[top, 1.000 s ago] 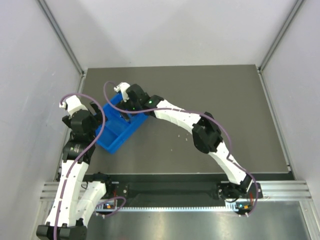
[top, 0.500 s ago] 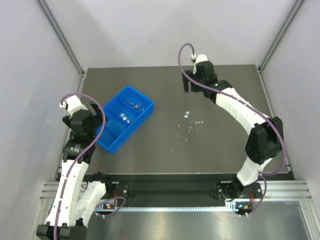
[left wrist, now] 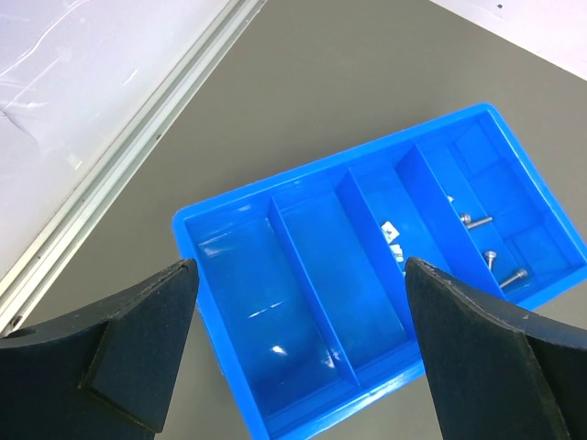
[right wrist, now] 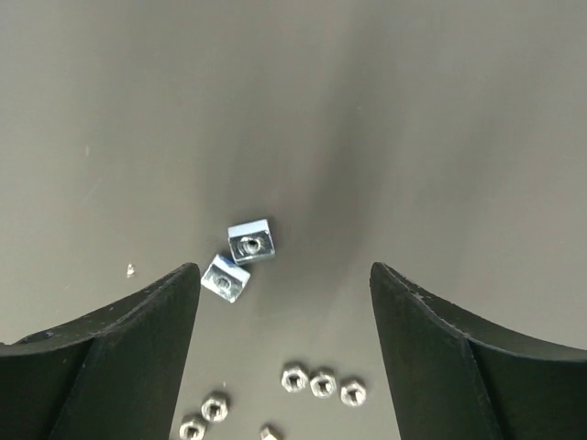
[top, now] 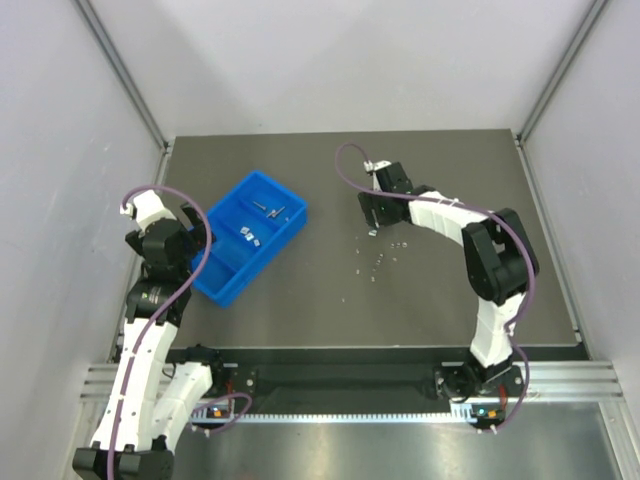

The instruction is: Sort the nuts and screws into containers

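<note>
The blue tray [top: 228, 272] lies at the left of the table, its compartments open in the left wrist view [left wrist: 312, 275]. A few screws [left wrist: 491, 255] lie in its far compartments [top: 268, 209], and some nuts [left wrist: 393, 236] in a middle one. My left gripper [left wrist: 298, 275] is open and empty above the tray's near end [top: 190, 238]. Loose nuts [top: 383, 252] lie scattered mid-table. My right gripper [right wrist: 284, 270] is open and empty just above them [top: 370, 215]: two square nuts [right wrist: 250, 241] by its left finger, several hex nuts [right wrist: 321, 382] lower down.
Grey walls and metal rails [top: 130, 90] enclose the dark table on the left, back and right. The right arm's elbow [top: 497, 250] arches over the table's right half. A silver rail [left wrist: 138, 147] runs beside the tray.
The right gripper left the tray, swung to the back of the table, then came down over the loose nuts mid-table. The left arm has not moved.
</note>
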Tool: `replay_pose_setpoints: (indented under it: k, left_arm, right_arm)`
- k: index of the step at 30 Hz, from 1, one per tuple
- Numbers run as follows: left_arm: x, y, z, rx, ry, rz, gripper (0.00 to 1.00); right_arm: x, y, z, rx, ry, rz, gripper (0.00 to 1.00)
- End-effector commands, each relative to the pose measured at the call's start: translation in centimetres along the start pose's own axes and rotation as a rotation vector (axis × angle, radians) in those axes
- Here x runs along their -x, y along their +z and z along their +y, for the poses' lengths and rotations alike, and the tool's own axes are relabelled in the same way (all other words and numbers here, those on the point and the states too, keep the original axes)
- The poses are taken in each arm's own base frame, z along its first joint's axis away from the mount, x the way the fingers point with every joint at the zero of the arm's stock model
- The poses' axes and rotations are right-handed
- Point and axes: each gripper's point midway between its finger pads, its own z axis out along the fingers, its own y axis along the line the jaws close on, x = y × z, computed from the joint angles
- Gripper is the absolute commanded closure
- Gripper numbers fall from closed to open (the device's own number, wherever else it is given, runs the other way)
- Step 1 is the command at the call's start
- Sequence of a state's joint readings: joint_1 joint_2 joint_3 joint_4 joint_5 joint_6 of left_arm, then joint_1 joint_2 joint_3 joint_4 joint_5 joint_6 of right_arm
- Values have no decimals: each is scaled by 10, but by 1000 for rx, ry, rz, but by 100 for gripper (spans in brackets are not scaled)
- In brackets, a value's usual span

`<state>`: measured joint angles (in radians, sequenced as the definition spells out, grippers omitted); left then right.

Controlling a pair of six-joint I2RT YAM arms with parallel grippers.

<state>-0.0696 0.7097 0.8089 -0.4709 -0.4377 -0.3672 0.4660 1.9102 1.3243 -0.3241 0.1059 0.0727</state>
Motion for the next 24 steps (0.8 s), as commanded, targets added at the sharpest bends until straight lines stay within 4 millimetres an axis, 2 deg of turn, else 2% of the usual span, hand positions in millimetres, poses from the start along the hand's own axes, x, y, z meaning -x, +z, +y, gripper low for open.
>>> replay_pose_setpoints:
  k: [1, 8, 17, 20, 24]
  left_arm:
    - [10, 2, -2, -5, -13, -39, 1]
    - [9, 4, -2, 0, -8, -34, 1]
    - [9, 4, -2, 3, -9, -34, 1]
    - [8, 5, -2, 3, -6, -29, 1]
    - [8, 5, -2, 2, -8, -29, 1]
  right_arm:
    - [25, 8, 5, 34, -13, -67, 26]
    - [20, 21, 8, 26, -66, -38, 31]
    - [7, 34, 8, 17, -72, 3, 44]
    - [3, 36, 9, 23, -73, 17, 51]
    - [-1, 34, 9, 26, -75, 35, 68]
